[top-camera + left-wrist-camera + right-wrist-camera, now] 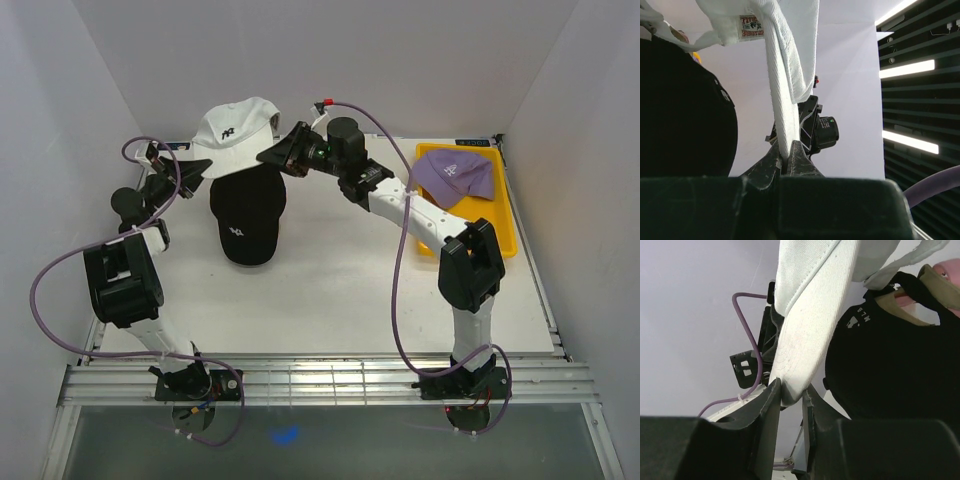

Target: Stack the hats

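A white hat (236, 125) with a dark logo hangs in the air between my two grippers, above the black hat (247, 210). My left gripper (203, 166) is shut on its left rim; in the left wrist view the white fabric (785, 95) is pinched flat between the jaws of the left gripper (785, 156). My right gripper (268, 156) holds the opposite edge, and the white brim (810, 340) sits wedged between the tips of the right gripper (791, 392). The black hat (890, 355) tops a pile with tan (940, 287) and pink (947, 267) edges showing. A purple hat (455, 172) lies at the right.
The purple hat rests in a yellow tray (500, 225) against the right wall. White walls close in the table at the back and on both sides. Purple cables loop off both arms.
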